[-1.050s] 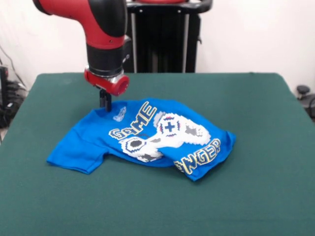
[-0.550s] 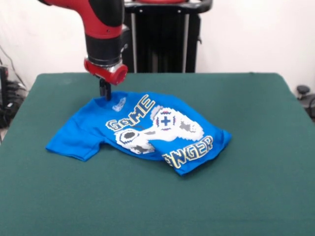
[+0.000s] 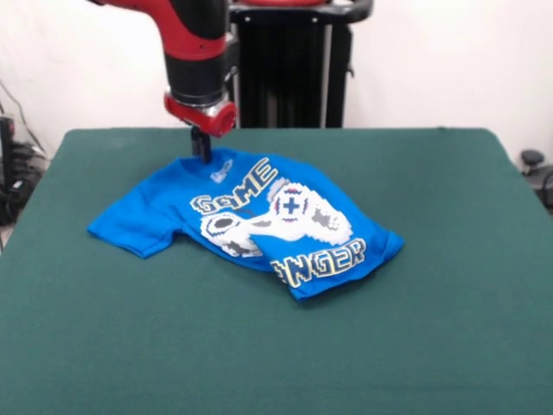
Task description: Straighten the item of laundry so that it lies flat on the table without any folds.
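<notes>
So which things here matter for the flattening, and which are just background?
Job:
- shirt, blue, still folded over along its near edge
- table, green
- gripper, at the shirt's far edge

Background:
- black stand behind the table
- dark objects off the table's side

The red and black arm's gripper (image 3: 200, 154) now sits further toward 1 o'clock, and the bright blue printed cotton T-shirt (image 3: 251, 223) lies shifted toward 12 o'clock, its lettering more spread.
</notes>
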Tool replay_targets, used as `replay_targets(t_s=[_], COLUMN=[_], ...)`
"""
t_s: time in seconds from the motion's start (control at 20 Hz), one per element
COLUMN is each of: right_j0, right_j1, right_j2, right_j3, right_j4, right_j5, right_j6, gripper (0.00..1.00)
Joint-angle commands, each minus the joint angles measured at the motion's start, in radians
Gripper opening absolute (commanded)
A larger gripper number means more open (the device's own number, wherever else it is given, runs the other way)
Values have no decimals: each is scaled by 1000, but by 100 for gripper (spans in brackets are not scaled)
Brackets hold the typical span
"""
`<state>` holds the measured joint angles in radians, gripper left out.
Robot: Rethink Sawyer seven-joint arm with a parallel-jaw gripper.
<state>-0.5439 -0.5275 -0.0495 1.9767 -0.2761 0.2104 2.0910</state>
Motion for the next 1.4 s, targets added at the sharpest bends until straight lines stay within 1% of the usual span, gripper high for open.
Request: replay_targets(t_s=[0.05, 0.1, 0.2, 0.35, 0.45, 0.65, 0.8, 0.95, 1.2, 1.3, 1.4], right_j0=[27, 32, 42, 48, 58, 83, 85, 87, 107, 110, 108], right_j1=[37, 36, 34, 22, -2, -56, -65, -69, -109, -106, -83], right_j2=[108, 107, 101, 104, 96, 88, 98, 113, 112, 117, 131], right_j3=[69, 69, 70, 46, 38, -5, -31, -73, -103, -116, -137], right_j4=[-30, -35, -39, -33, -8, 19, 36, 58, 91, 106, 126], right_j5=[54, 43, 28, 53, 53, 124, 124, 164, 199, 184, 171], right_j6=[27, 31, 38, 33, 61, 55, 66, 63, 79, 91, 99], gripper=[0, 100, 100, 100, 100, 100, 100, 100, 100, 100, 100])
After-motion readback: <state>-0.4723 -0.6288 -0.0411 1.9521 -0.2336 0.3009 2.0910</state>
